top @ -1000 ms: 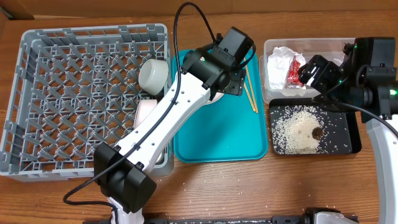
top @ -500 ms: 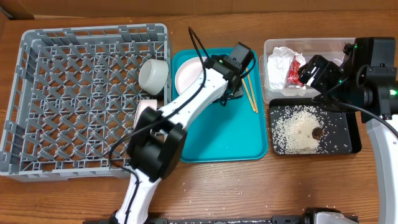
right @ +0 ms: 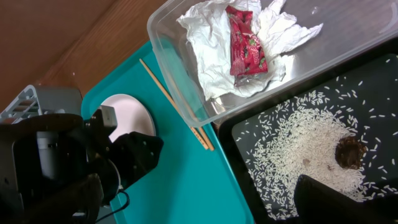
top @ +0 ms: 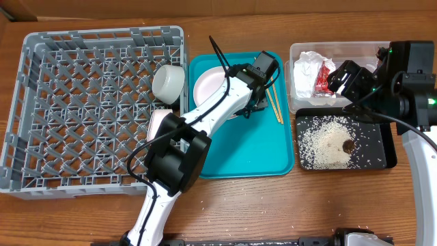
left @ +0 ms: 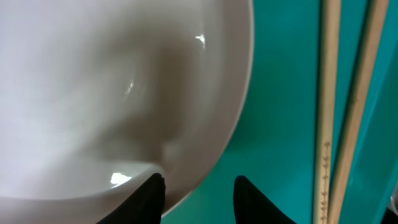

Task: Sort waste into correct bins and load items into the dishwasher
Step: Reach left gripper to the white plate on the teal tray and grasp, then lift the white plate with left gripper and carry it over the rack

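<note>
A round pale plate (top: 207, 84) lies on the teal tray (top: 246, 154), with a pair of wooden chopsticks (top: 275, 102) to its right. My left gripper (top: 252, 104) is open at the plate's right rim. In the left wrist view one finger is over the plate (left: 112, 93) and the other over the tray, the gripper (left: 196, 182) straddling the rim beside the chopsticks (left: 329, 93). The clear tub (top: 355, 51) holds the white napkin (right: 208, 50) and the red wrapper (right: 245, 40). The black tray (top: 386, 147) holds rice (right: 305, 146) and a brown lump (right: 350, 151). My right gripper (top: 341, 78) is open and empty over the tub's near edge.
The grey dish rack (top: 41, 109) fills the left side. A whitish cup or bowl (top: 169, 82) sits by its right wall, and a pinkish dish (top: 158, 124) lies partly under my left arm. A few rice grains lie on the wooden table in front.
My left arm has swung round and its gripper has come down onto the plate's right rim. My right arm has not moved.
</note>
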Robot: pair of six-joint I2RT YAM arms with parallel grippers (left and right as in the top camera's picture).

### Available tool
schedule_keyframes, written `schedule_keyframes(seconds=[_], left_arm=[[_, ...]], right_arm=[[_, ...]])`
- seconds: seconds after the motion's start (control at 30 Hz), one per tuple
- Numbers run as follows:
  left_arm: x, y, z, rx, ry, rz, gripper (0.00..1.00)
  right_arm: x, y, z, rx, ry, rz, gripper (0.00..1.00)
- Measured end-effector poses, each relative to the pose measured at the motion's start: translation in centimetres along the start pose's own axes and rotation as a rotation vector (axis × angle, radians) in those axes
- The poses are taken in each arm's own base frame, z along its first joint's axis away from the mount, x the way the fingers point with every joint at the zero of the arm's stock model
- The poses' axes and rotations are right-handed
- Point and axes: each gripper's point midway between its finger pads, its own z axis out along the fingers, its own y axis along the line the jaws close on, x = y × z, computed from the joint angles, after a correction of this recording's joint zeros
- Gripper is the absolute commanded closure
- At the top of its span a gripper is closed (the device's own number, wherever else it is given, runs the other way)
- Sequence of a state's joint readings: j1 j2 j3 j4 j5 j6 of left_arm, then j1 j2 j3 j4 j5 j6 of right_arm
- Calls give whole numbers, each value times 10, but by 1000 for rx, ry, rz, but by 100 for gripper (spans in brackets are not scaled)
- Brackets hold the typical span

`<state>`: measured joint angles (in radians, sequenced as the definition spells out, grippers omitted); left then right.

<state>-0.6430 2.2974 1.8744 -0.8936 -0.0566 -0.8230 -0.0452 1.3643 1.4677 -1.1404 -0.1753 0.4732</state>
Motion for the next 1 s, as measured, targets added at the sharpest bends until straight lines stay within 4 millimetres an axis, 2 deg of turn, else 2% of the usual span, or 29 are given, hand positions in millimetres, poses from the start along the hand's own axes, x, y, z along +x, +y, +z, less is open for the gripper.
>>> schedule_keyframes(seconds=[0.17, 0.27, 0.43, 0.57, 0.67, 0.77, 0.8, 0.9, 1.0], left_arm=[[24, -24, -2, 36, 20, 75, 56], [34, -34, -3, 49, 27, 99, 58], [35, -44, -4, 80, 17, 154, 57], [33, -36, -12, 65, 49, 207, 48], [6, -25, -32, 67, 39, 271, 27], [-32, 2, -54, 64, 3, 352, 28], [-39, 8, -56, 63, -5, 366, 29], [-73, 45, -58, 34, -34, 429, 30], [-93, 72, -56, 10, -49, 459, 31]], right_arm=[[0, 0, 0, 0, 0, 0, 0], [0, 0, 0, 0, 0, 0, 0], [0, 0, 0, 0, 0, 0, 0], [0, 0, 0, 0, 1, 0, 0], [0, 0, 0, 0, 1, 1, 0], [0, 0, 0, 0, 0, 0, 0], [0, 0, 0, 0, 0, 0, 0], [0, 0, 0, 0, 0, 0, 0], [0, 0, 0, 0, 0, 0, 0]])
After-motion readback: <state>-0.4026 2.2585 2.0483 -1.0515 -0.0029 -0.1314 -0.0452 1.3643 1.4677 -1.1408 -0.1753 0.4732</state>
